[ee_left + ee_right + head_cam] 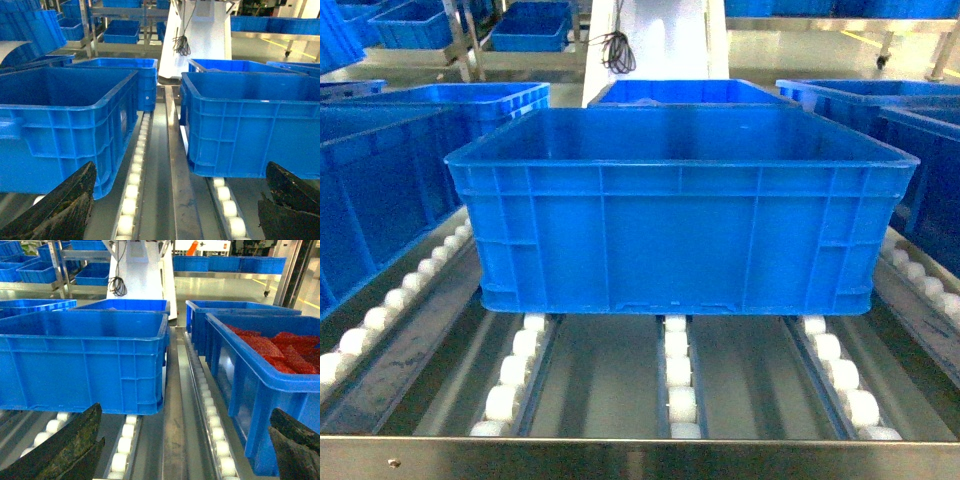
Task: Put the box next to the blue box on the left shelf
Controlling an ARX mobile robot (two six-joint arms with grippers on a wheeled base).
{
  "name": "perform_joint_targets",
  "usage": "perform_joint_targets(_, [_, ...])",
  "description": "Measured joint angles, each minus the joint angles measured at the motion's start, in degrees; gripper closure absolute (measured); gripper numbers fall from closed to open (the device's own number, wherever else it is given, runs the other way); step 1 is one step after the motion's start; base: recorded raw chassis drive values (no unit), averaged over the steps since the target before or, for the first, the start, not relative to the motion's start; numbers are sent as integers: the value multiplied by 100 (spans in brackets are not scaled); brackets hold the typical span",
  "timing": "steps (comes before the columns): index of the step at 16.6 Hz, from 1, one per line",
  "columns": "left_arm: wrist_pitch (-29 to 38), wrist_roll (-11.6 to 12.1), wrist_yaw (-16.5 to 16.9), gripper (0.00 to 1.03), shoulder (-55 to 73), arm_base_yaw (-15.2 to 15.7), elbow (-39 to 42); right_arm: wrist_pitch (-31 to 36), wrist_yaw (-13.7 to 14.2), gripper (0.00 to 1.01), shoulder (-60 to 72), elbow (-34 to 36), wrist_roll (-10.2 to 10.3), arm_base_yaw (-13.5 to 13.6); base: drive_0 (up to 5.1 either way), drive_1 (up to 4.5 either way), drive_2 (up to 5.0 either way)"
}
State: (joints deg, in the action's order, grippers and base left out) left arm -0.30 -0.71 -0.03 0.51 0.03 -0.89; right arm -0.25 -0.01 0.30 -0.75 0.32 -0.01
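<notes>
The box (680,210), a large bright-blue ribbed crate, rests on the white rollers of the grey left shelf (610,380), a little back from the front lip. Another blue box (380,190) stands beside it on the left with a narrow gap between them. Neither gripper shows in the head view. The left gripper (172,210) is open and holds nothing; it points from in front at the gap between the blue box (60,120) and the box (250,130). The right gripper (180,450) is open and empty, by the box's (85,360) right side.
On the right stands a blue crate (270,355) holding red pieces. More blue crates (680,92) sit behind on the rollers. A steel front lip (640,458) edges the shelf. A white column (650,40) with a hanging cable and further racks stand beyond.
</notes>
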Motion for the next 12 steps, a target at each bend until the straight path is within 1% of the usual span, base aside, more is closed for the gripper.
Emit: perform_joint_targets(12, [0,4,0,5,0,0,0,0,0,3,0,0,0,0,0,0,0])
